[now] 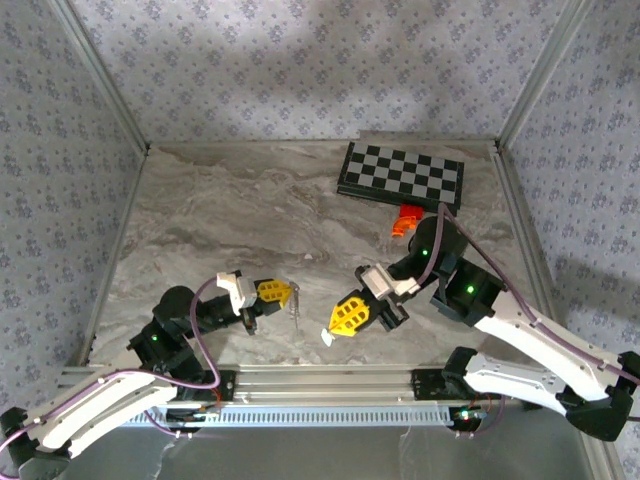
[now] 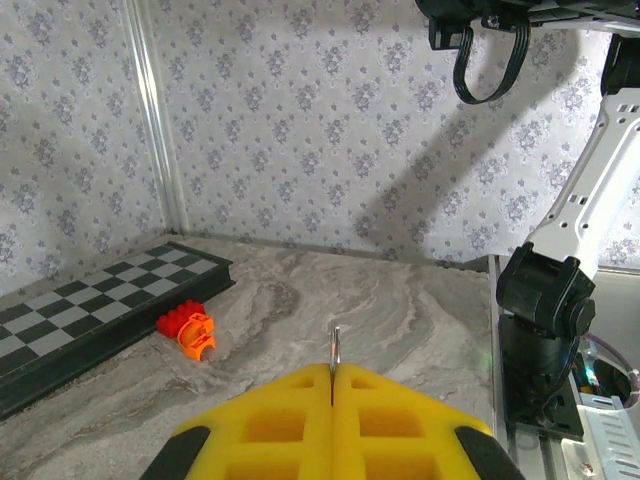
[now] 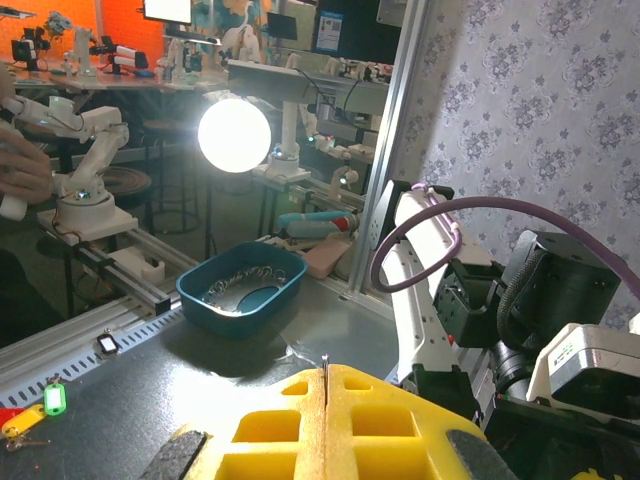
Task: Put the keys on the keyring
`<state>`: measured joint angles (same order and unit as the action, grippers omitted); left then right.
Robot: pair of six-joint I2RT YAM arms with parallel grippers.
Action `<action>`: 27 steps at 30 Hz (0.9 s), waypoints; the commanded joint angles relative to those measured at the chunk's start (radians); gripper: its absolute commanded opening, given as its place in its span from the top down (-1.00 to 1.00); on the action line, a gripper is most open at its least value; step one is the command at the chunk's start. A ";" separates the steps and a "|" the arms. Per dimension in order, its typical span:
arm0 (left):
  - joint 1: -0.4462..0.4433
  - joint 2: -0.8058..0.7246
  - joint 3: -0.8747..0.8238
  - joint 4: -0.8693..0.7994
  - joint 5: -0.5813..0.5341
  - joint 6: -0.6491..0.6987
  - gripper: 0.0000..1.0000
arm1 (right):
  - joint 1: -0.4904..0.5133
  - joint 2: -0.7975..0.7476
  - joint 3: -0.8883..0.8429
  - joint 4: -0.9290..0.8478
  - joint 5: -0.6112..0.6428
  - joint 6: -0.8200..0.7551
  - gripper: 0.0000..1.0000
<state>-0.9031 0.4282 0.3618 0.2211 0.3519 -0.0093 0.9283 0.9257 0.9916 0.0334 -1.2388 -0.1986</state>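
My left gripper (image 1: 287,293) is high over the near-left part of the table, its yellow pads shut on the keyring (image 1: 295,300), a thin pale metal ring that hangs from the tips with a short chain trailing below. In the left wrist view the keyring (image 2: 335,348) shows edge-on as a metal sliver poking out of the shut left gripper (image 2: 332,378). To the right, my right gripper (image 1: 336,326) points toward it, shut on a small key (image 1: 327,338) whose pale tip sticks out. The key (image 3: 325,363) appears as a thin tip above the right gripper (image 3: 325,380). A small gap separates key and ring.
An orange block (image 1: 405,221) (image 2: 186,329) lies beside a black-and-white checkerboard (image 1: 400,173) (image 2: 90,310) at the back right. Patterned walls and metal posts enclose the marble table (image 1: 230,210). Past the near edge stands a teal tray (image 3: 240,288) of rings.
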 commanded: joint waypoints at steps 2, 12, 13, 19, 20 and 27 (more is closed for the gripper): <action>0.007 -0.002 0.052 0.041 0.014 0.000 1.00 | 0.006 -0.009 0.025 -0.015 0.042 -0.012 1.00; 0.007 -0.016 0.051 0.020 -0.027 0.003 1.00 | -0.035 -0.016 -0.059 0.063 0.320 0.157 1.00; 0.007 -0.019 0.049 0.020 -0.027 0.002 1.00 | -0.036 -0.020 -0.067 0.073 0.333 0.169 1.00; 0.006 -0.033 0.046 0.018 -0.025 -0.004 1.00 | -0.045 -0.018 -0.090 0.118 0.358 0.217 1.00; 0.006 -0.035 0.045 0.017 -0.025 -0.004 1.00 | -0.047 -0.019 -0.094 0.125 0.359 0.220 1.00; 0.005 -0.039 0.043 0.025 -0.021 -0.006 1.00 | -0.057 -0.020 -0.110 0.144 0.398 0.265 1.00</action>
<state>-0.9031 0.4053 0.3698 0.2062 0.3283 -0.0097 0.8806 0.9226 0.8917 0.1371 -0.8738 0.0200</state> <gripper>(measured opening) 0.052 0.062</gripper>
